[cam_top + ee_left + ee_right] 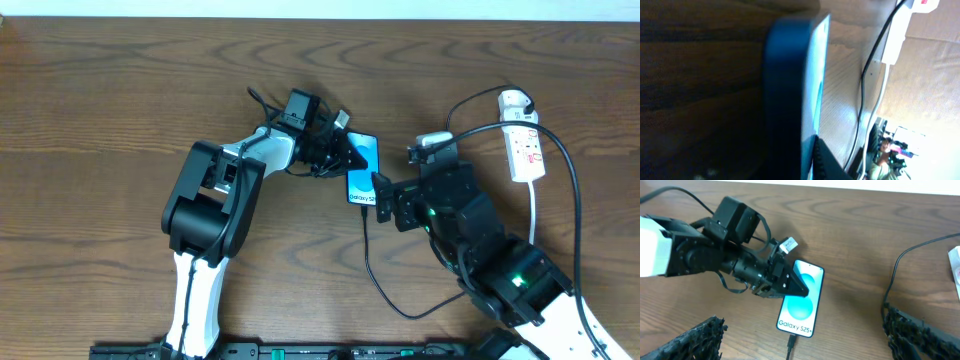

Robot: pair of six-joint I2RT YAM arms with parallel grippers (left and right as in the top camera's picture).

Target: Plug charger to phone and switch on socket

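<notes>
Because the charger plug [791, 341] sits against the bottom edge of the Galaxy S25+ phone [801, 305], just ahead of the right gripper [380, 198], the plugging step looks finished or nearly so, though the seating is too small to confirm. That gripper is spread wide, its fingers [695, 340] flanking the plug and holding nothing. Beyond the plug, the left gripper [790, 285] appears clamped on the phone, one finger flat on the blue screen and its partner hidden. The charger cable [385, 290] trails back under the right arm and loops round to the power strip [526, 148], well off to the right gripper's right. The next move, I judge, calls for the right arm to back away, swing to the strip and press its red switch without dragging the cable.
</notes>
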